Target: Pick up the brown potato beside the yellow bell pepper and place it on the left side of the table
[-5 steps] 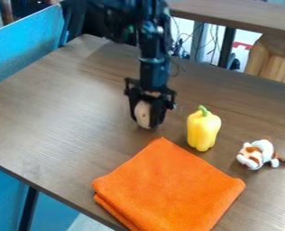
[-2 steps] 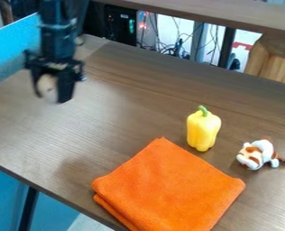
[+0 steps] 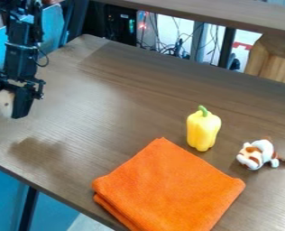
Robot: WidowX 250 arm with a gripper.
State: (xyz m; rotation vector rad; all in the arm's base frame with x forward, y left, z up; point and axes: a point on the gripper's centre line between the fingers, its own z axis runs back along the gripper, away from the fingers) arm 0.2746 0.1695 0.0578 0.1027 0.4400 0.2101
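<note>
At the far left, over the table's left part, the gripper (image 3: 9,110) hangs down, shut on a pale tan rounded object (image 3: 5,103) held between its fingers. A soft shadow lies on the table below and to the right of it. A yellow bell pepper (image 3: 203,130) with a green stem stands upright right of centre. In front of the pepper lies a folded orange cloth (image 3: 169,187), one corner pointing toward the back. To the pepper's right is a small white and brown plush animal (image 3: 257,154).
The brown wooden table (image 3: 115,108) has its left front edge running down toward the cloth. A blue panel (image 3: 50,29) stands behind the arm. Beyond the back edge are a shelf (image 3: 229,16), cables (image 3: 169,45) and a light wooden piece (image 3: 274,58).
The gripper has moved from the table's middle to the far left, carrying the tan object, and since the middle frame it is also nearer the front. Pepper, cloth and plush animal have stayed put.
</note>
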